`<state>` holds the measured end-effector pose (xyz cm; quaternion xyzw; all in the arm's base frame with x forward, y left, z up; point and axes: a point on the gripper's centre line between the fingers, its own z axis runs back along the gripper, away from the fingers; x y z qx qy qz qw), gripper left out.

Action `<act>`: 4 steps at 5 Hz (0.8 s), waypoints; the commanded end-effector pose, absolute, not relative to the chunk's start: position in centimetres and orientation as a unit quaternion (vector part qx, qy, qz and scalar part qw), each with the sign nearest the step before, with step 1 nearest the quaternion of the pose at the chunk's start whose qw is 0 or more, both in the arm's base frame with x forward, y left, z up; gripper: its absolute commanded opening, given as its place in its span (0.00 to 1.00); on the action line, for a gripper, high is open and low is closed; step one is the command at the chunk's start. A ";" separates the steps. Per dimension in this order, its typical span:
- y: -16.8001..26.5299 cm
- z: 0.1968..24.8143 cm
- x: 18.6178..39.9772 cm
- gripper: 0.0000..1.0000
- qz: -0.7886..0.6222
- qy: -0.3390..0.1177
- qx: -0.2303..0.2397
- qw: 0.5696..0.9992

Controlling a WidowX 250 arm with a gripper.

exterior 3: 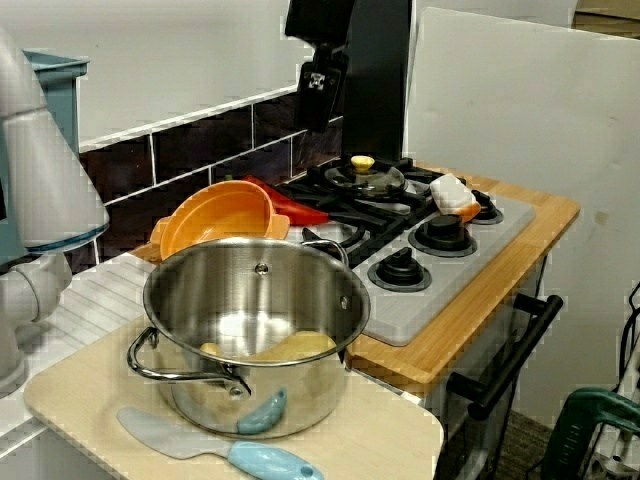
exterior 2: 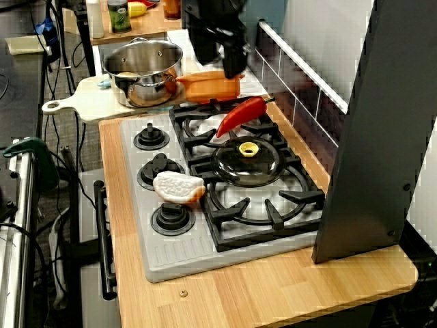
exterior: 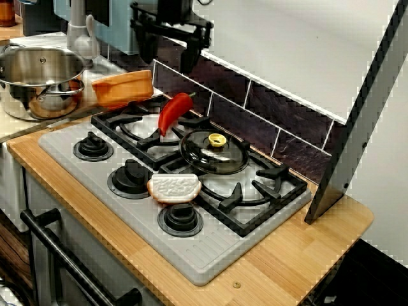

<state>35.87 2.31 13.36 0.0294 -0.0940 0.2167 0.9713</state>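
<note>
Gripper (exterior: 167,57) hangs in the air with its jaws spread and nothing between them, black fingers (exterior: 190,58) pointing straight down from an upright wrist. In the view from the front corner it sits over the back left of the stove (exterior: 210,255), close to the tiled wall. A red pepper (exterior: 174,111) lies at its 6 o'clock, slanted across the grate with its stem toward the tiles, well clear of the tips. An orange bowl (exterior: 124,88) tipped on its side is at the gripper's 8 o'clock, also untouched. At the bowl's 9 o'clock stands a steel pot (exterior: 16,102) on a board (exterior 3: 400,430), with a spatula (exterior 3: 215,448) in front of it. A lid (exterior: 213,152) lies at the pepper's 4 o'clock and a bread slice (exterior: 174,188) at the lid's 7 o'clock
</note>
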 end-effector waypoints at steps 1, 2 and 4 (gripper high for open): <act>1.8 13.7 37.7 1.00 0.152 -0.153 0.036 0.976; 1.5 13.2 38.7 1.00 0.149 -0.150 0.044 0.976; 1.7 12.8 39.9 1.00 0.085 -0.132 0.042 0.987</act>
